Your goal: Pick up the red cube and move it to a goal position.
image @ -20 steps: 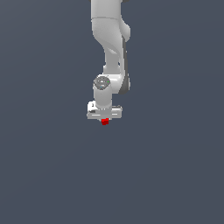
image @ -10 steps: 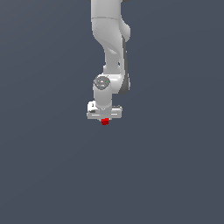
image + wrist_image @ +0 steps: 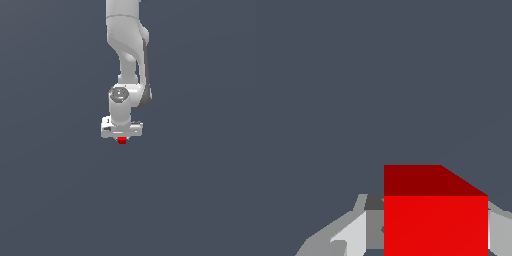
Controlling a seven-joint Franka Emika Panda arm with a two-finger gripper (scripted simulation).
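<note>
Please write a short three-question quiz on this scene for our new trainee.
1. True or false: the cube sits right at the tool.
2. What colour is the cube? A) blue B) red C) green
3. Fill in: in the wrist view the cube shows between the tool's grey ____.

Key: 1 true; 2 B; 3 fingers, one on each side of it.
</note>
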